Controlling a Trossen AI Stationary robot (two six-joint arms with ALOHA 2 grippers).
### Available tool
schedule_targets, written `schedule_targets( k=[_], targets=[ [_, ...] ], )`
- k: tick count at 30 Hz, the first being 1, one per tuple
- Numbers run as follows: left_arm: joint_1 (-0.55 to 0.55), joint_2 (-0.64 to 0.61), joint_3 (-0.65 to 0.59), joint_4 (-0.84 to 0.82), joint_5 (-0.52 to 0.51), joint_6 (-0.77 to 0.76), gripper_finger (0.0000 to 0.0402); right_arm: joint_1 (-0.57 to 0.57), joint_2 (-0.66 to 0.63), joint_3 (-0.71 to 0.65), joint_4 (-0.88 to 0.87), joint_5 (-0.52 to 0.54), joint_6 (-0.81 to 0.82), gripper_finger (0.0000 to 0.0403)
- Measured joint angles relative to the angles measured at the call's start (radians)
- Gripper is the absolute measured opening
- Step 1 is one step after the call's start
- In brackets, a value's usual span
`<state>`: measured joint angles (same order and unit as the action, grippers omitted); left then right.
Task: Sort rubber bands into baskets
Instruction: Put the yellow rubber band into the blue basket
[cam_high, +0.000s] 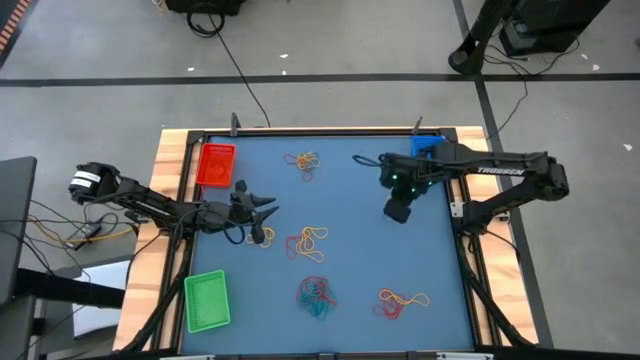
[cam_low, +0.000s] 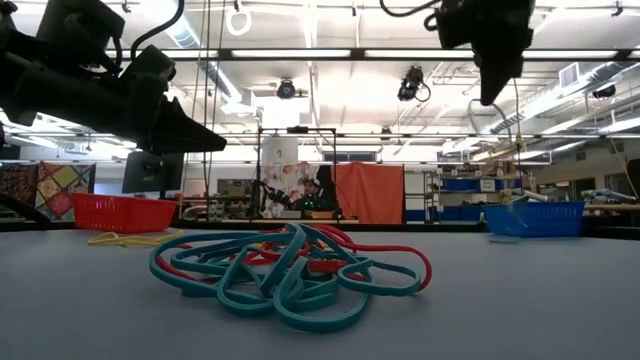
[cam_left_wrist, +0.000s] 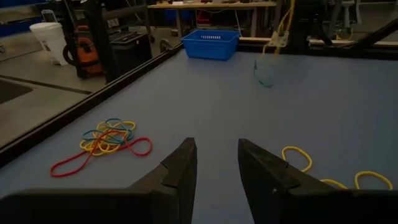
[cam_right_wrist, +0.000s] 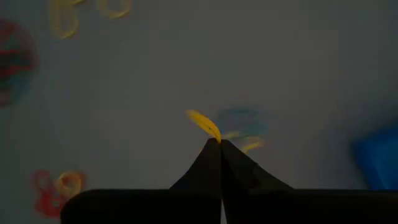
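Rubber bands lie in mixed piles on the blue table: one at the far middle (cam_high: 303, 162), one in the centre (cam_high: 307, 243), a teal and red one near the front (cam_high: 316, 295) (cam_low: 285, 270), and one at the front right (cam_high: 400, 300). The red basket (cam_high: 216, 163), blue basket (cam_high: 425, 145) and green basket (cam_high: 207, 300) stand at the table's corners. My right gripper (cam_high: 398, 210) (cam_right_wrist: 219, 142) is shut on a yellow band, high over the table's right half. My left gripper (cam_high: 262, 205) (cam_left_wrist: 217, 158) is open and empty, above loose yellow bands (cam_left_wrist: 297, 158). My right gripper pinches a yellow rubber band (cam_right_wrist: 204, 123) between its two fingertips, only at their free ends, with the fingers pointing down. The band hangs below the fingers, clear of the table. In the left wrist view a teal loop (cam_left_wrist: 264, 74) hangs under the yellow strand (cam_left_wrist: 275, 38).
The table has a raised black rim with wooden edges (cam_high: 172, 160). The mixed pile of the far middle also shows in the left wrist view (cam_left_wrist: 109, 138). Bare blue surface lies between the piles and in front of the blue basket (cam_left_wrist: 212, 43).
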<state>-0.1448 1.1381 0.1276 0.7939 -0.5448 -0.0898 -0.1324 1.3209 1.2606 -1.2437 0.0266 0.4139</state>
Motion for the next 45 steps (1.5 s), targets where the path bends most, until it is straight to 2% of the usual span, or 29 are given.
schedule_targets(
  k=[3, 9, 13, 16, 25, 28, 29, 33, 34, 39, 45],
  targets=[
    [0.0, 0.0, 0.0, 0.001, 0.023, 0.0, 0.0122, 0.002, 0.012, 0.0, -0.007, 0.019, 0.029, 0.0002],
    [0.0, 0.0, 0.0, 0.009, 0.026, 0.008, 0.0122, 0.024, 0.019, 0.0, 0.033, -0.152, -0.115, 0.0002],
    [0.0, 0.0, 0.0, 0.028, 0.026, 0.013, 0.0122, 0.018, 0.019, 0.0, 0.022, -0.201, -0.131, 0.0002],
    [0.0, 0.0, 0.0, 0.033, 0.026, 0.031, 0.0122, 0.018, 0.019, 0.0, -0.035, -0.141, -0.114, 0.0002],
    [0.0, 0.0, 0.0, 0.042, 0.026, 0.033, 0.0122, -0.008, 0.019, 0.0, -0.249, 0.213, 0.088, 0.0002],
    [0.001, 0.0, 0.0, 0.052, 0.026, 0.053, 0.0122, -0.005, 0.019, 0.0, -0.265, 0.251, 0.13, 0.0002],
    [0.001, 0.0, 0.0, 0.052, 0.025, 0.057, 0.0121, 0.005, 0.019, 0.0, -0.248, 0.226, 0.126, 0.0002],
    [0.001, 0.0, 0.0, 0.051, 0.023, 0.057, 0.0121, 0.073, 0.019, 0.0, -0.058, -0.056, 0.016, 0.0002],
    [0.001, 0.0, 0.0, 0.049, 0.023, 0.057, 0.0121, 0.087, 0.019, 0.0, -0.035, -0.085, 0.009, 0.0002],
    [0.001, 0.0, 0.0, 0.048, 0.025, 0.057, 0.0122, 0.107, 0.011, 0.0, -0.065, -0.062, 0.038, 0.0002],
    [0.001, 0.0, 0.0, 0.078, 0.039, 0.055, 0.0121, 0.119, -0.017, 0.0, 0.031, -0.095, 0.037, 0.0002]
  ],
)
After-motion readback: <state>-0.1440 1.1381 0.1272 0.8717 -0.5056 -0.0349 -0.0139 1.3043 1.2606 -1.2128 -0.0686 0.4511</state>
